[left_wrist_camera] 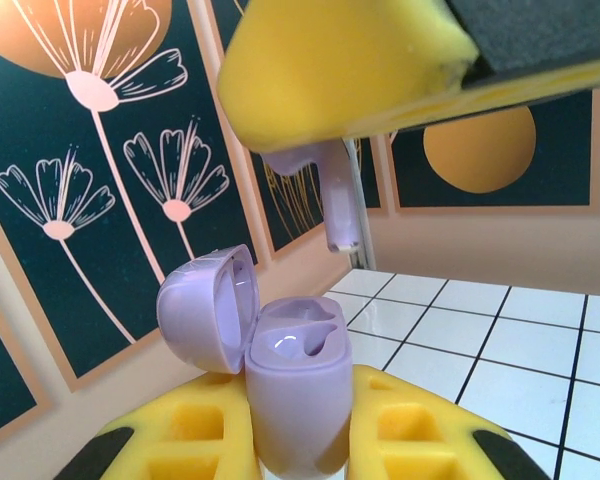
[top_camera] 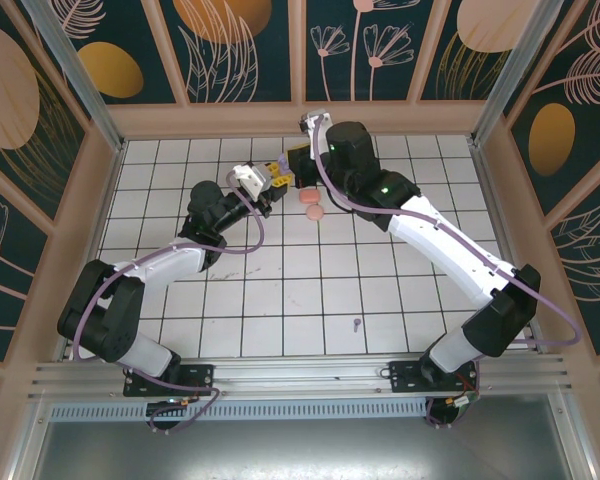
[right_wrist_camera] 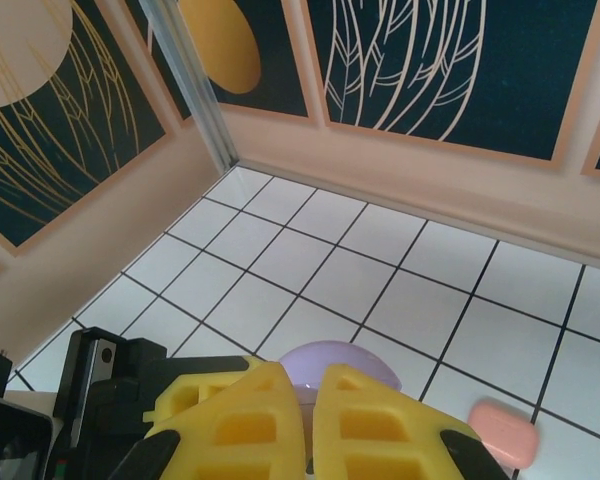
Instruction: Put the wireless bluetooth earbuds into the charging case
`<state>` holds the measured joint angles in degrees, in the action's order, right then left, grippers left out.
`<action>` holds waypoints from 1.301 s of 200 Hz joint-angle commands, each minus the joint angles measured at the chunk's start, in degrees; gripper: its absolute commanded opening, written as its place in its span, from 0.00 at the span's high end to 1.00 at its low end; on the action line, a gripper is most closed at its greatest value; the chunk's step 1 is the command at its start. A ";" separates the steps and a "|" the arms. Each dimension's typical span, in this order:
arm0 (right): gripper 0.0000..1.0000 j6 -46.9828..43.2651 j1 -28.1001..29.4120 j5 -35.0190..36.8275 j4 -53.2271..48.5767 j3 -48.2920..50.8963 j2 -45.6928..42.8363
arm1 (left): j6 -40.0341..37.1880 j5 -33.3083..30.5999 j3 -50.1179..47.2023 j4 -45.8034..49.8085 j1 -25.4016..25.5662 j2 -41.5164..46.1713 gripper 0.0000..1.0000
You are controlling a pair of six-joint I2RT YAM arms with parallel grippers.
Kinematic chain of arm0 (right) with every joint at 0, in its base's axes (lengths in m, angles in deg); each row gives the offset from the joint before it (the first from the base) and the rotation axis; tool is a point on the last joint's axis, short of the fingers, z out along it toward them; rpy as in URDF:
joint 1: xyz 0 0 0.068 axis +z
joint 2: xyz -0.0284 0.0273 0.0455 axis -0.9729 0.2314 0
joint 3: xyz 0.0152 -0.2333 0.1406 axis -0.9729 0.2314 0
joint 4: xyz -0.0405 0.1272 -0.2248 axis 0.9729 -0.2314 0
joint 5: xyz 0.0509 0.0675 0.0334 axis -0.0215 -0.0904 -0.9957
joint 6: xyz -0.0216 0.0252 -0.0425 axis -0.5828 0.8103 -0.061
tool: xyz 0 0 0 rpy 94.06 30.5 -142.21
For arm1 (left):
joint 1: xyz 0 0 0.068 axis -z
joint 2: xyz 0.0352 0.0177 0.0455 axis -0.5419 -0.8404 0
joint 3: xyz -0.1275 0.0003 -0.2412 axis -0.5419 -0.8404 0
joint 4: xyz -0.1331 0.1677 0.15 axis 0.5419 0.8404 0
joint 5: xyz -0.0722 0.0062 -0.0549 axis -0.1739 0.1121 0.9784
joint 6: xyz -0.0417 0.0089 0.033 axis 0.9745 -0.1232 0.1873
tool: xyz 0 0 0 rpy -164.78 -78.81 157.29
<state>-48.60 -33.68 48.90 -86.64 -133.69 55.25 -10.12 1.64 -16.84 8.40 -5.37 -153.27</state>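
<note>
White links [top_camera: 450,232], black joints [top_camera: 355,150], lilac cables [top_camera: 252,243]; left hand [left_wrist_camera: 298,420] and right hand [right_wrist_camera: 308,385] carry yellow ribbed fingers [right_wrist_camera: 240,420].

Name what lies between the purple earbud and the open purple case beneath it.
Nothing: in the left wrist view a bare gap separates the purple earbud from the open purple case.

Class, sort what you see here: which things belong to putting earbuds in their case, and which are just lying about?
In the job: open purple case, gripped by the left tool; purple bud, gripped by the right tool above it; loose bud on the table.
Lying about: peach case; flowered wall panels.
</note>
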 commanded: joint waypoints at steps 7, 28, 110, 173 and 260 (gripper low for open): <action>0.97 1.10 -0.14 -1.10 1.91 0.97 -0.47 | -0.95 0.84 1.82 -2.80 0.16 1.45 1.00; 0.97 0.76 -0.20 -0.52 1.67 1.08 0.29 | -1.03 0.81 1.71 -2.76 0.16 1.70 1.00; 0.97 0.40 -1.01 -0.46 1.47 1.26 2.02 | -0.50 1.71 1.62 -3.06 0.16 2.35 1.00; 0.97 0.56 -0.99 -2.16 1.22 0.84 2.86 | -0.48 2.04 1.62 -2.89 0.24 2.58 1.00; 0.98 0.46 0.30 -1.77 0.50 2.03 2.03 | -0.96 1.35 2.07 -2.36 0.25 1.92 1.00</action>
<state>-48.47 -34.05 47.61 -85.38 -132.82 56.85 -10.12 2.12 -16.58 8.81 -5.37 -152.62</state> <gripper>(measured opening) 0.076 0.186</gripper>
